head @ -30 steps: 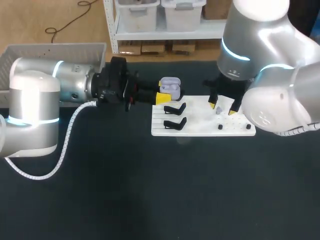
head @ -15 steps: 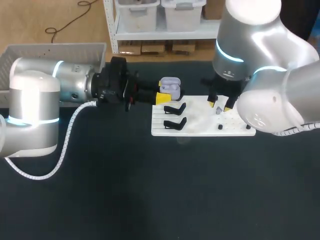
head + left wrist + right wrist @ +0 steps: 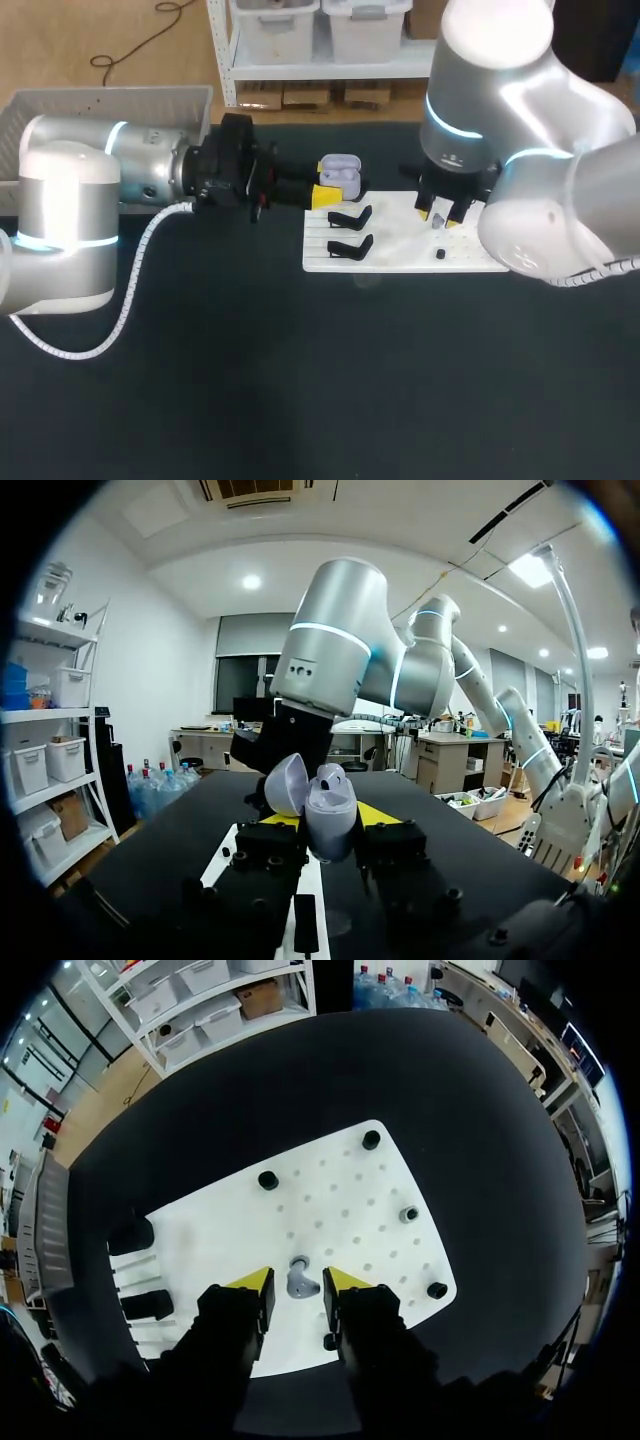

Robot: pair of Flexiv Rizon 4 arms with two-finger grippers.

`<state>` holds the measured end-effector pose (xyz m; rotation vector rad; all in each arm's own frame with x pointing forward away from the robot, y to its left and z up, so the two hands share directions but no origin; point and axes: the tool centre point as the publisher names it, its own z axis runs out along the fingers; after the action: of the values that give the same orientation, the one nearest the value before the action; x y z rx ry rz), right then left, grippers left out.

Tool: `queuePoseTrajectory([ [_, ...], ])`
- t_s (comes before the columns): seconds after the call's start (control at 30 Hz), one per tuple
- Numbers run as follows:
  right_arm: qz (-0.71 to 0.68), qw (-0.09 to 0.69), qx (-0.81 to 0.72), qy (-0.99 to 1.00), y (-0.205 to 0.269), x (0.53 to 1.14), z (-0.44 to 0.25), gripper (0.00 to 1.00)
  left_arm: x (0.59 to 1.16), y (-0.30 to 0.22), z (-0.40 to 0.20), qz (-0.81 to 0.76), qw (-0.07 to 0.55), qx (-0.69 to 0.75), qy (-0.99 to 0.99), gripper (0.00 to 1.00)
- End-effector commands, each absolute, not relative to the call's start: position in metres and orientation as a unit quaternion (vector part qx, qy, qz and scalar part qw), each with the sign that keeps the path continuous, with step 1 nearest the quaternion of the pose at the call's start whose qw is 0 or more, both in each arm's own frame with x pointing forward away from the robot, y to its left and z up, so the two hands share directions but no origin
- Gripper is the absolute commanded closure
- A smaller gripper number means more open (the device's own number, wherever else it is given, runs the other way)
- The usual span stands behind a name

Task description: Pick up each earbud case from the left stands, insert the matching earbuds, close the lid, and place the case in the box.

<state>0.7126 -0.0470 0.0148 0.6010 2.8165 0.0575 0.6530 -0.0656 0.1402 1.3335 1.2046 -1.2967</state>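
We see the earbud case (image 3: 341, 172) (image 3: 326, 815) as a small, rounded, pale lavender shell with its lid open. In the left wrist view it stands upright with its long axis vertical, and the lid leans off to one side of the body. From the head view the open hollow faces up, with the lid on the far side. Our left gripper (image 3: 326, 196) (image 3: 328, 826) is clamped on the case, one yellow tip against each flank. It holds the case in the air just beyond the far left corner of the white board (image 3: 400, 252) (image 3: 330, 1195), above the two black stands (image 3: 350, 231) (image 3: 140, 1270). Our right gripper (image 3: 438, 215) (image 3: 297, 1280) points straight down over the board, with its fingers narrowly parted. A small pale grey earbud (image 3: 437, 221) (image 3: 300, 1280) lies on the board between the tips. A thin gap shows on each side of it in the right wrist view, so the fingers straddle it without gripping. The earbud is too small for us to tell which way its stem points. Black pegs (image 3: 268, 1180) stand around it on the board. The grey box (image 3: 100, 100) sits off the table's far left corner, well apart from the case.
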Motion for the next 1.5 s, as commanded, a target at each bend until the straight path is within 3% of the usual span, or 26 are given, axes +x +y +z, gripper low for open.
queuePoseTrajectory([
  [0.03, 0.019, 0.135, 0.206, 0.969, -0.047, 0.711, 0.013, 0.69, 0.654, -0.066, 0.140, -0.524, 0.445, 0.539, 0.486, 1.00],
  [0.6, 0.012, 0.131, 0.203, 0.970, -0.048, 0.713, 0.009, 0.78, 0.654, -0.066, 0.140, -0.524, 0.445, 0.539, 0.486, 1.00],
  [0.73, 0.010, 0.130, 0.203, 0.970, -0.048, 0.713, 0.009, 0.86, 0.654, -0.066, 0.140, -0.524, 0.445, 0.539, 0.486, 1.00],
  [0.83, 0.008, 0.130, 0.204, 0.970, -0.049, 0.713, 0.009, 1.00, 0.654, -0.066, 0.140, -0.524, 0.445, 0.539, 0.486, 1.00],
  [1.5, 0.045, 0.112, 0.170, 0.978, -0.071, 0.697, 0.078, 1.00, 0.654, -0.066, 0.140, -0.524, 0.445, 0.539, 0.486, 1.00],
])
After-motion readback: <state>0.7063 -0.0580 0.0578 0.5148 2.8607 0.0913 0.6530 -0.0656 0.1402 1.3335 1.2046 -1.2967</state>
